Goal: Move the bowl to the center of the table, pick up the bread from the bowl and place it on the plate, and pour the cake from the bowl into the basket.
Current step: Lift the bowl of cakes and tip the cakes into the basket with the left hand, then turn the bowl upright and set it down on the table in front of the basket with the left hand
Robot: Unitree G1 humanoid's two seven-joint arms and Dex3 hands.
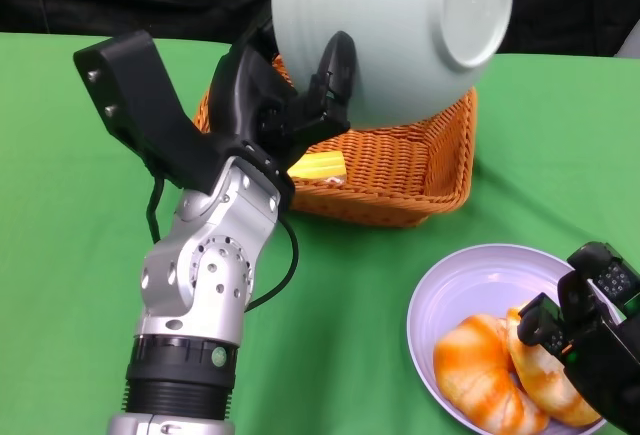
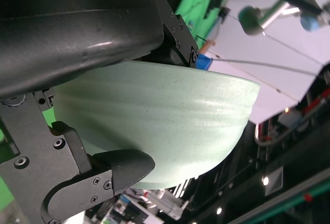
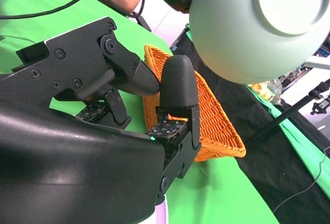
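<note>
- Gripping the pale green bowl (image 1: pixel 400 35), the left hand (image 1: pixel 300 95) holds it tipped over the wicker basket (image 1: pixel 400 170), base toward the camera.
- A yellow cake (image 1: pixel 318 167) lies inside the basket at 6 o'clock.
- The right hand (image 1: pixel 590 335), fingers nearly closed and empty, rests at 3 o'clock on the lilac plate (image 1: pixel 450 290), touching the bread (image 1: pixel 485 370).
- No writing is legible.

My left hand (image 1: pixel 300 95) grips the bowl (image 1: pixel 400 35), tipped over the basket (image 1: pixel 400 170) with its base turned toward me. A yellow cake (image 1: pixel 318 167) lies in the basket. My right hand (image 1: pixel 595 330) rests at the plate (image 1: pixel 470 280) holding 2 breads (image 1: pixel 480 370).
</note>
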